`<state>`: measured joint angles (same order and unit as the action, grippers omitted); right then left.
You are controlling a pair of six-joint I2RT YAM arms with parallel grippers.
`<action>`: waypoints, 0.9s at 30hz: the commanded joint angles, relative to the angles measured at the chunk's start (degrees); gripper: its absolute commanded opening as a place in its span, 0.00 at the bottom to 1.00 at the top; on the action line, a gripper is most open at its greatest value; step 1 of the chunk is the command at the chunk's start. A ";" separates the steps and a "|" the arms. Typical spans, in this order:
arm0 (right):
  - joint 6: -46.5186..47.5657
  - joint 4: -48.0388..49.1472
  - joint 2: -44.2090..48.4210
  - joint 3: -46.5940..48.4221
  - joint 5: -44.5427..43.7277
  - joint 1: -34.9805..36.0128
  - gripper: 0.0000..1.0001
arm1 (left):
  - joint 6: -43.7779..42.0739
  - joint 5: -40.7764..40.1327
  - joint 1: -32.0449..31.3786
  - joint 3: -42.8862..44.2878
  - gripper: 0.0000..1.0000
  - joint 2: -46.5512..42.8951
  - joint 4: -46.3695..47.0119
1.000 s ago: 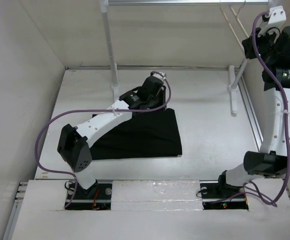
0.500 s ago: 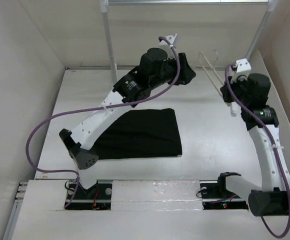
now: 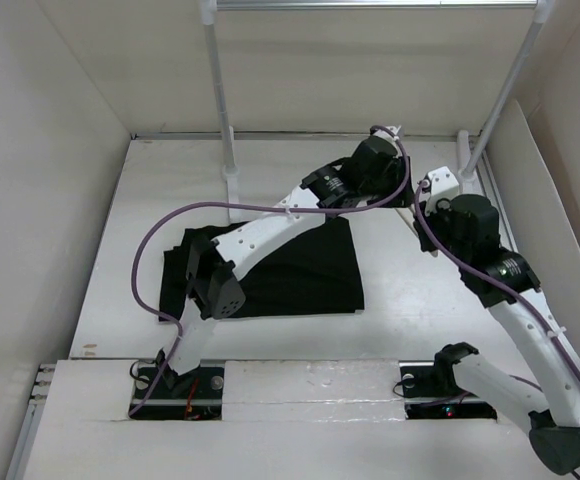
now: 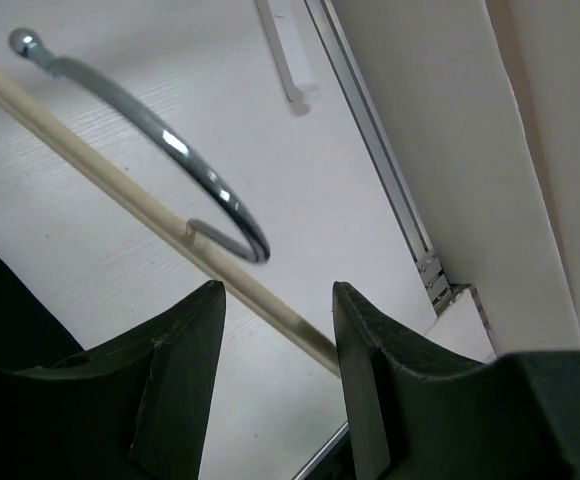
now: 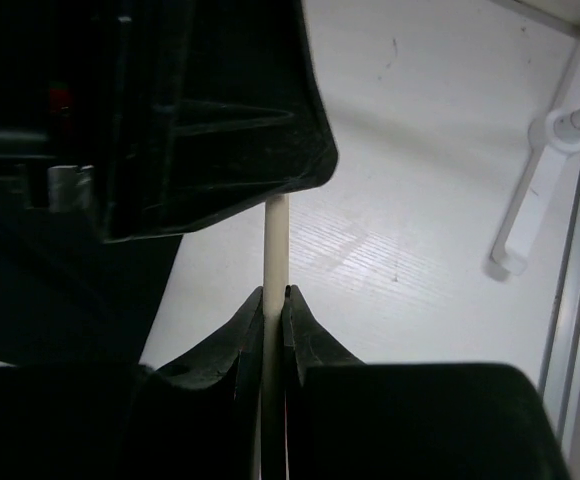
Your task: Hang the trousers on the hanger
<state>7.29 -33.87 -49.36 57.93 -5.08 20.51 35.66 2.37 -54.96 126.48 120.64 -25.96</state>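
Crossing diagonally ahead of left gripper [image 4: 275,300], jaws parted: thin cream chrome-hooked hanger [image 4: 120,190], right gripper [image 5: 273,300] clamped on its rod; black cloth trousers [image 3: 300,270] behind.

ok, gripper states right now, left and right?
Left gripper: open, gripping nothing.
Right gripper: closed on the hanger bar.

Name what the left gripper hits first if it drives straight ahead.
Likely the hanger bar, crossing between the left gripper's open jaws; past it, the table. Depth unclear.
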 commanded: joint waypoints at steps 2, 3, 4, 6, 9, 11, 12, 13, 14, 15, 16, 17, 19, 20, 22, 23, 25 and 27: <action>-1.66 2.49 3.13 0.17 -4.50 3.91 0.00 | 2.92 -1.76 -0.15 1.05 0.43 -1.81 0.73; -2.27 2.40 3.39 -0.18 -4.76 4.70 0.00 | 3.19 -3.41 -0.15 0.71 0.43 -1.90 1.86; -2.63 2.05 3.75 -0.45 -5.46 5.58 0.00 | 3.54 -3.25 -0.67 -0.69 0.43 -2.25 2.66; -3.33 1.17 4.19 -1.06 -7.66 8.31 0.00 | 4.15 -2.64 -0.68 -1.84 0.42 -2.25 4.15; -4.39 1.08 5.33 -2.21 -11.69 11.73 0.00 | 5.03 -2.64 -0.68 -1.93 0.34 -1.46 3.02; -4.39 0.65 5.25 -2.38 -13.19 12.27 0.00 | 5.56 -2.64 -0.68 -3.07 0.28 -1.55 2.84; -4.13 0.47 4.89 -2.38 -13.46 12.97 0.00 | 5.65 -2.72 -0.68 -3.60 0.26 -1.81 3.36; -4.13 -0.75 4.20 -2.38 -14.59 13.50 0.00 | 5.91 -2.72 -0.68 -4.39 0.23 -2.42 3.72; -4.13 -0.76 3.58 -2.38 -14.61 13.50 0.00 | 6.00 -2.72 -0.68 -4.40 0.23 -2.43 3.72; -4.47 -1.54 3.22 -2.12 -15.30 13.50 0.00 | 6.00 -2.64 -0.68 -4.22 0.23 -2.51 3.63; -4.48 -2.68 2.96 -2.12 -16.00 14.02 0.00 | 6.00 -2.64 -0.68 -4.31 0.24 -2.69 3.54; -4.56 -2.87 2.70 -2.12 -16.80 14.03 0.00 | 6.00 -2.72 -0.68 -4.22 0.24 -2.78 3.19; -4.30 -2.26 2.96 -2.91 -16.54 14.03 0.00 | 6.09 -2.64 -0.68 -4.74 0.17 -3.21 2.75; -4.13 -1.47 3.13 -3.17 -16.02 14.03 0.00 | 6.09 -2.64 -0.68 -5.01 0.11 -3.30 2.75; -4.56 -1.29 2.96 -3.61 -15.84 14.03 0.00 | 6.61 -2.64 -0.68 -5.80 0.00 -3.39 2.66; -4.91 -1.38 2.96 -3.79 -15.75 14.55 0.00 | 6.88 -2.72 -0.68 -6.06 0.00 -3.48 2.49; -5.53 -1.29 2.96 -4.23 -15.05 14.56 0.07 | 7.31 -2.98 -0.68 -8.51 0.00 -4.53 3.36; -6.14 -1.90 3.13 -4.23 -13.91 14.56 0.19 | 7.49 -3.34 -0.68 -11.06 0.00 -5.59 5.38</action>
<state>2.42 -36.91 -46.98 53.52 -20.16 34.28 44.58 0.08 -55.61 118.24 119.74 -23.16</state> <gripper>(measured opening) 0.174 0.250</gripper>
